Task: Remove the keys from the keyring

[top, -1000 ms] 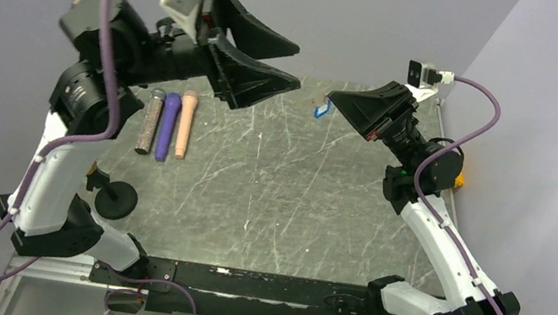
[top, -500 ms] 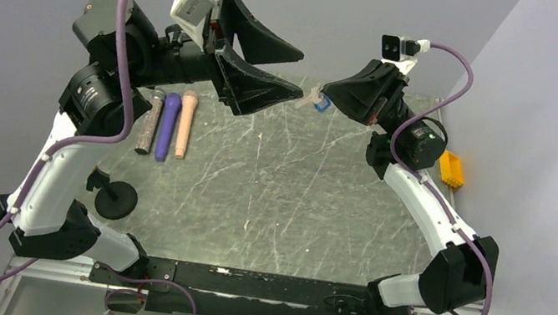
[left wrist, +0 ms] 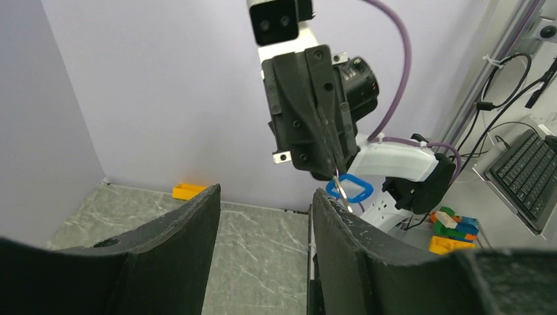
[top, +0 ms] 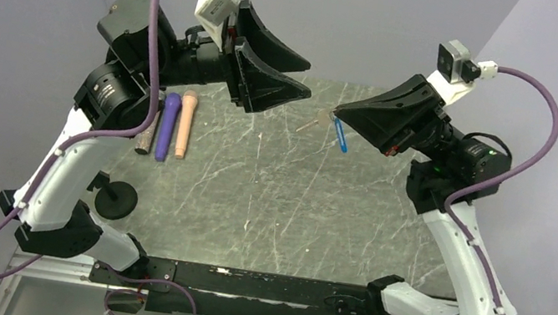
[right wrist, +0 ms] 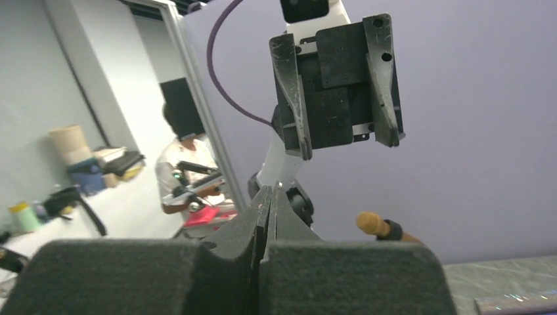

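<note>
Keys with a blue tag hang in mid-air above the table [top: 269, 198], pinched at the tips of the right gripper [top: 336, 116], its jaws pressed together on them. Nearby, the left gripper [top: 307, 79] faces them, its 2 jaws apart.

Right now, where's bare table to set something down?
Free: the middle of the table, between the three cylinders on the left and the right arm, down to the near edge. Crowded: the cylinders' corner, the black round base near left, and above the far edge, where the open left gripper faces the right gripper shut on the keys.
</note>
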